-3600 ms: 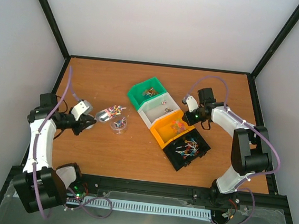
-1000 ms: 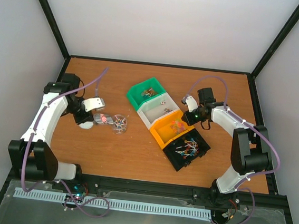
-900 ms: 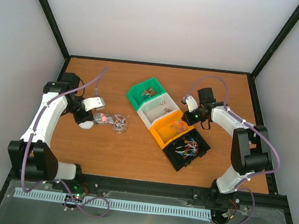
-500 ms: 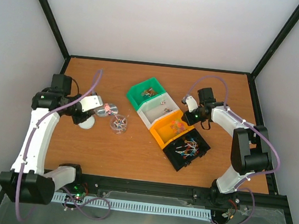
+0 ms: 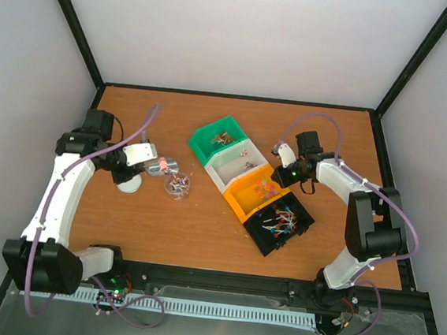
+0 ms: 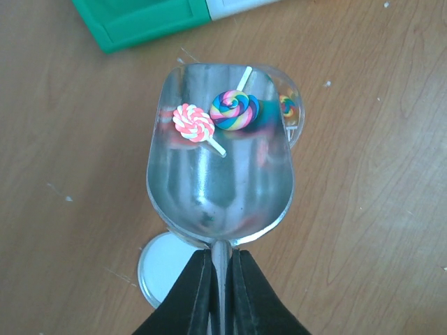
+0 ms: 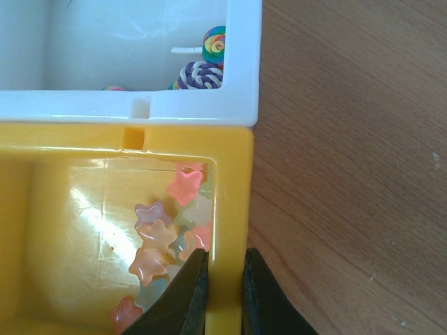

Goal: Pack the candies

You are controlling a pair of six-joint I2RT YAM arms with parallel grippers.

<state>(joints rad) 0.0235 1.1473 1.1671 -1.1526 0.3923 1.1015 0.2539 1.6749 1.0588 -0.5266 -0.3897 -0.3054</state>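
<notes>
A white lid (image 6: 164,269) lies on the wooden table (image 5: 201,233) under the metal scoop (image 6: 216,188), at its seven o'clock. The clear jar (image 5: 178,187), with a few sweets inside, shows at the scoop's one o'clock, partly hidden by the bowl. At the jar's three o'clock stands a row: green bin (image 5: 210,144), white bin (image 7: 241,56), yellow bin (image 7: 234,181) and black bin (image 5: 260,236), all holding sweets. The candies (image 6: 234,110) in the scoop are two swirled lollipops, one pink-and-white and one rainbow. The left gripper (image 6: 220,257) is clamped on the scoop's handle; the right gripper (image 7: 223,262) pinches the yellow bin's wall.
</notes>
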